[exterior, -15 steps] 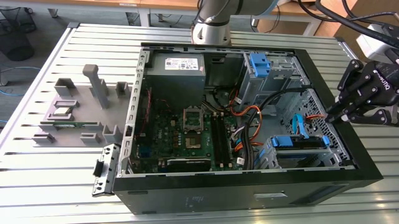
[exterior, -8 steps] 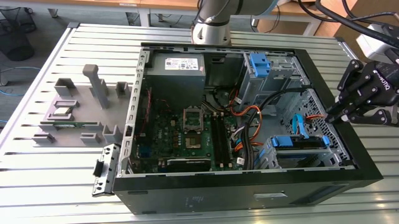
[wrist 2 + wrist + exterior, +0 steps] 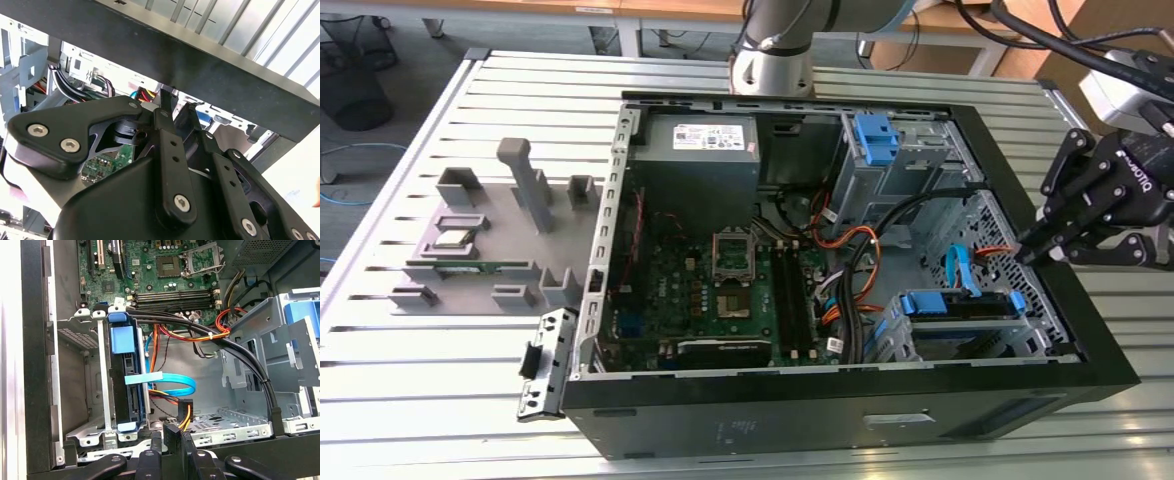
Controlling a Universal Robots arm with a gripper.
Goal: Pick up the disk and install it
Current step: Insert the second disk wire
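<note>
— Where's the disk (image 3: 958,318)?

— In the exterior view, seated in its blue bracket in the drive cage of the open computer case (image 3: 854,400). The first wrist view adds the blue data cable (image 3: 165,382) beside the disk (image 3: 125,385).

— And the gripper (image 3: 1067,245)?

— Over the case's right wall in the exterior view, holding nothing; its fingers are part open.
</note>
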